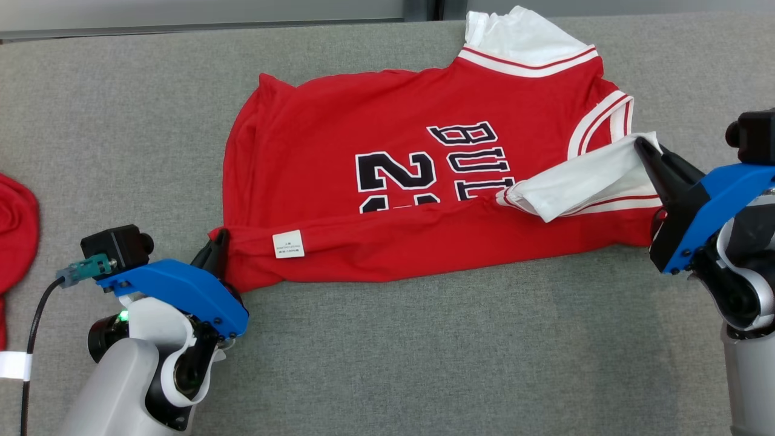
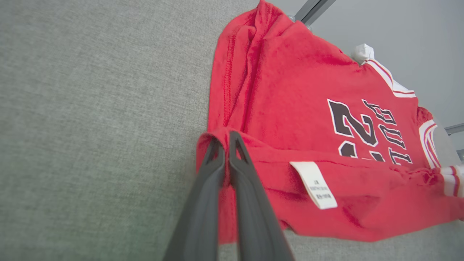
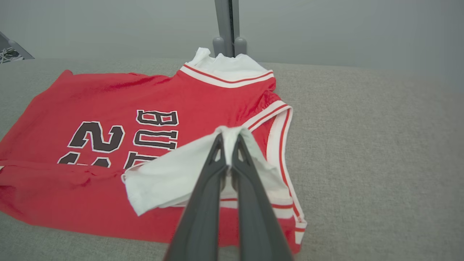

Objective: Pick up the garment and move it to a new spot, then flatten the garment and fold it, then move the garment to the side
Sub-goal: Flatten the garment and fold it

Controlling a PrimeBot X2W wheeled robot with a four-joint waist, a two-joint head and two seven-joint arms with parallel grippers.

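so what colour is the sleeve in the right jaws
White sleeve, clearest in the right wrist view.

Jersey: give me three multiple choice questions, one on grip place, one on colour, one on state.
1. Where does the left gripper hold the jersey? A collar; B hem corner near the white label; C armhole.
2. What colour is the sleeve in the right gripper? A black; B blue; C white.
3. The jersey's near edge is: A folded over the print; B spread flat; C rolled up.
Answers: B, it pinches red cloth beside the label; C, white cloth sits in its shut jaws; A, the fold hides the print's lower part.
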